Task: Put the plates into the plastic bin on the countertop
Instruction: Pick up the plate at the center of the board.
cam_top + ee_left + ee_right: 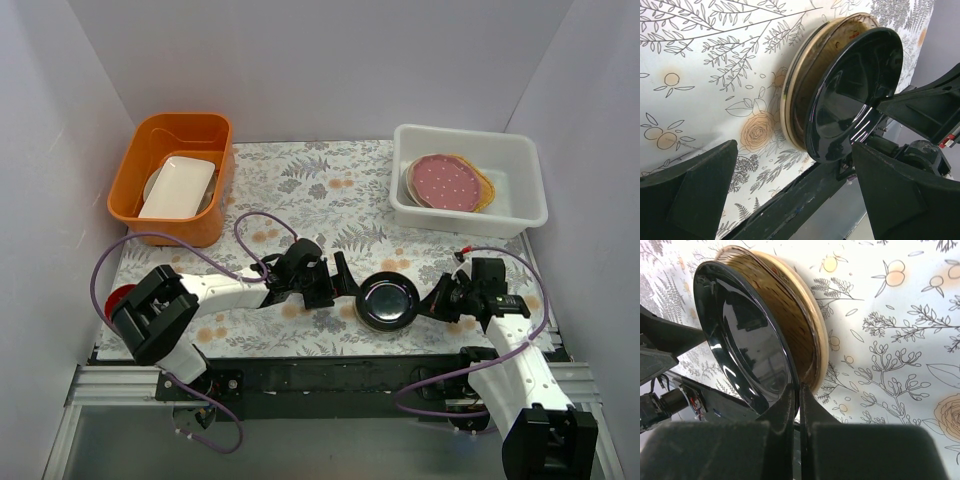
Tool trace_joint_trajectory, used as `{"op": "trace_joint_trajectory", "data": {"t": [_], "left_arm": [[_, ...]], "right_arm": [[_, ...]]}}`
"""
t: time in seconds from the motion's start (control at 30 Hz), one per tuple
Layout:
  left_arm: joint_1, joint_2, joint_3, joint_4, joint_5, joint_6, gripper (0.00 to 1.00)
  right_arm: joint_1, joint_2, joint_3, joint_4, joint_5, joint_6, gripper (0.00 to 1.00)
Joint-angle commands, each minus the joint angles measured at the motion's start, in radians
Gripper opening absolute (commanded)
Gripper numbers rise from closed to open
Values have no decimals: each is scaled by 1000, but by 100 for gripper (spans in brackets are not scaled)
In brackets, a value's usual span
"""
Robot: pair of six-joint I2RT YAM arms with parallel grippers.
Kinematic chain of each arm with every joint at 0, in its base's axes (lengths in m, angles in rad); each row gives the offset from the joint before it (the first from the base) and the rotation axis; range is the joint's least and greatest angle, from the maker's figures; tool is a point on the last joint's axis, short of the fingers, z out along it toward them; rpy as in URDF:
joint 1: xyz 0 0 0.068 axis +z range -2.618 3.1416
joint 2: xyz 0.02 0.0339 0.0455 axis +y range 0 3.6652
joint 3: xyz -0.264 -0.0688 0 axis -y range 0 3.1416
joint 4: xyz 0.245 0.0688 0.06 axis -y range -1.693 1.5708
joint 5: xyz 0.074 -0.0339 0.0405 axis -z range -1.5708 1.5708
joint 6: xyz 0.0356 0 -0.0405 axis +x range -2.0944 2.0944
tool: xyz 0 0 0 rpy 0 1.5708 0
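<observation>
From above, the bin (468, 132) already held a pink plate (447, 180) on a yellow one (487, 190). The black plate (387, 302) lay at the near edge of the countertop (320, 190), between the two grippers and well apart from the bin.

In the left wrist view, the left gripper (790, 192) gaped wide and touched nothing.

In the right wrist view, the right gripper (797, 400) was clamped on the black plate's rim, with gold-brown plates beneath it. Getting it and the plates beneath it into the bin looked to be what remained.
</observation>
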Motion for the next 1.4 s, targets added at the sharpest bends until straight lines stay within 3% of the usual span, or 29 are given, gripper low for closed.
{"op": "trace_joint_trajectory", "data": {"t": [0.0,0.43,0.93,1.37], "left_arm": [[-7,-74,6,-10,-25,21,98],[-7,-138,29,-81,-83,41,98],[-7,-160,-9,-45,-66,24,98],[-5,-143,19,-39,-34,62,98]], "right_arm": [[4,-4,69,6,-7,9,1],[4,49,162,35,-24,23,1],[4,121,216,93,-25,29,1],[4,258,397,147,-20,41,1]]}}
